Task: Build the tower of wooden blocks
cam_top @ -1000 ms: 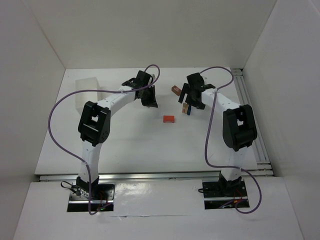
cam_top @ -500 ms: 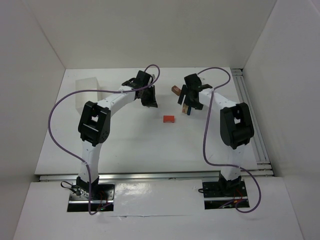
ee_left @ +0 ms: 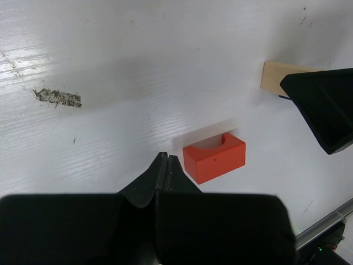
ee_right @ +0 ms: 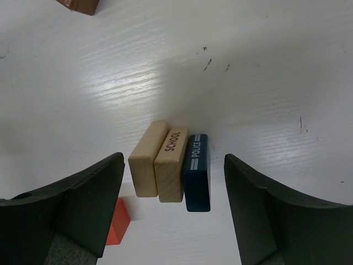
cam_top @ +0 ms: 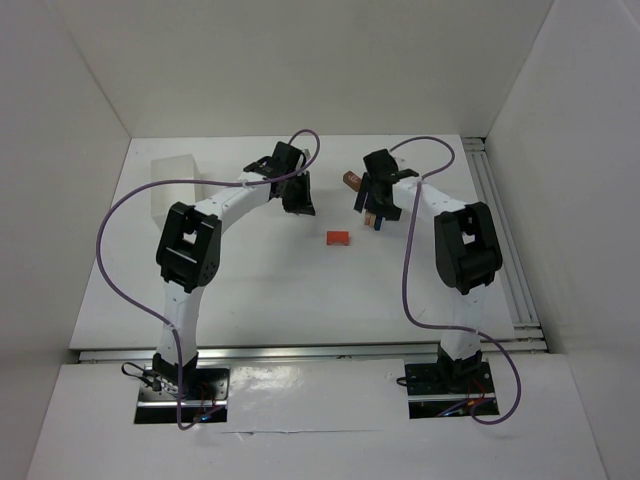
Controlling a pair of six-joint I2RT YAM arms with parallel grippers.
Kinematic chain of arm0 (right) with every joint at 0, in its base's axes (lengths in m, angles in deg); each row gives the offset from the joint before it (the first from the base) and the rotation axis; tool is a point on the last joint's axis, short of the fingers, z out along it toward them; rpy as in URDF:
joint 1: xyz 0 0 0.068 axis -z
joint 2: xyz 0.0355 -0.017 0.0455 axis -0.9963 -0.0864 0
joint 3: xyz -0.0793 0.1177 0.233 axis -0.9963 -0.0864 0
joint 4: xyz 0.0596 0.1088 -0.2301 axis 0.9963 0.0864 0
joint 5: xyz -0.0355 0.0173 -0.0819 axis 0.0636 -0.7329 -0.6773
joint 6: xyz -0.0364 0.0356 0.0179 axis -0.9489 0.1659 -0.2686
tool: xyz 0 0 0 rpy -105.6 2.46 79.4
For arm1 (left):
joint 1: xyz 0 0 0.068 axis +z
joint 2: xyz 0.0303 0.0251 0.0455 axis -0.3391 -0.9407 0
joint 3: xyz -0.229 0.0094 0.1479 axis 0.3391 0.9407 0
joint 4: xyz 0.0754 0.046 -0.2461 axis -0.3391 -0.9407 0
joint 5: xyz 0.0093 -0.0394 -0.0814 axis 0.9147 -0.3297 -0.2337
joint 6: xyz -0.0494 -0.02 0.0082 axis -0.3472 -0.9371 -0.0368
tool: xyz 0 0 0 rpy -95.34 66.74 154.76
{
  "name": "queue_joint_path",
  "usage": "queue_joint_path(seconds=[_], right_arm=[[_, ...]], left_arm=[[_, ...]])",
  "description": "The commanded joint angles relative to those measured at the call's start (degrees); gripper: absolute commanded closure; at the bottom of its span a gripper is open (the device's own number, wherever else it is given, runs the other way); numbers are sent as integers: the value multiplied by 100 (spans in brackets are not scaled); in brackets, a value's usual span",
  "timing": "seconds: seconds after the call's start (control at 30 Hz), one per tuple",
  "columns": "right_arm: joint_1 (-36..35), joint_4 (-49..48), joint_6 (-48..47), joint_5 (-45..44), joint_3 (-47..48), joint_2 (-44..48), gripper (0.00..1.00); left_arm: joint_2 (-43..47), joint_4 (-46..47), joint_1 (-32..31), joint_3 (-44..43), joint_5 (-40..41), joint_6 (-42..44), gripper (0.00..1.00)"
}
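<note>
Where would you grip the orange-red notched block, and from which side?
Likely from above, clamping its two short end faces: the orange-red block lies flat and alone, and a notch cuts one long side, so that side offers less hold.

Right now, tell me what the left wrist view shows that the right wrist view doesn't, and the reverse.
Only the left wrist view: a grey scuff mark and the shut left gripper.

Only the right wrist view: the blue POLICE block, the SCHOOL block beside it, a brown block at the top edge, and the open right gripper, one finger on either side of that row.

Both: the orange-red block and a pale wood block, partly hidden in the left wrist view.
</note>
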Motion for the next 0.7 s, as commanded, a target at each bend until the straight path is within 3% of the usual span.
queue_joint_path(seconds=[0.0, 0.4, 0.67], right_arm=[[-71, 67, -31, -184, 309, -57, 20], [-71, 120, -31, -184, 310, -57, 38], [-71, 120, -31, -237, 310, -110, 43]], left_arm=[[184, 149, 43, 0, -75, 115, 100], [184, 149, 43, 0, -76, 115, 100], [184, 149, 43, 0, -128, 115, 100]])
